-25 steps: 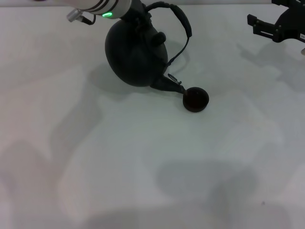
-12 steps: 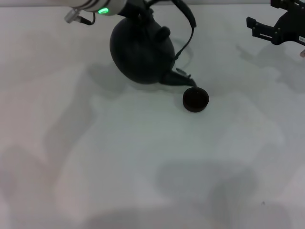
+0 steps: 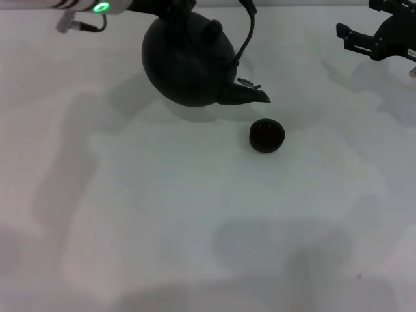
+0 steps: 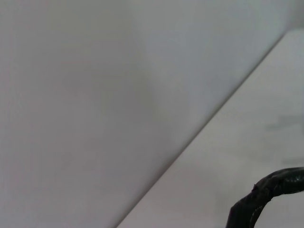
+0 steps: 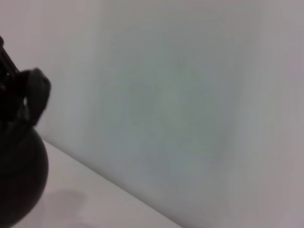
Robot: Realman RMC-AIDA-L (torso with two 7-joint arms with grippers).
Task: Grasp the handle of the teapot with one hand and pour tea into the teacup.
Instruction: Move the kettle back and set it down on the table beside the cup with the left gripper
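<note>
Left claw [image 3: 170, 8] carries teapot [image 3: 187, 62] by handle [image 3: 246, 29]; finger gap can't be seen. Spout sits just short of teacup [image 3: 267, 135] on tabletop [image 3: 195, 214]. Pouring is done; move teapot away, then set it down. Right claw [image 3: 383, 29] parked.

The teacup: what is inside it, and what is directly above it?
The teacup looks dark inside; whether it holds tea cannot be told. Nothing is over it: the teapot's spout ends short of it, straight up in the picture.

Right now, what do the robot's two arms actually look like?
The left arm is silver-white with dark bands, a glowing green light and a small grey cable fitting. Its gripper is out of sight. The right gripper is black, blocky and angular, with a small white label.
</note>
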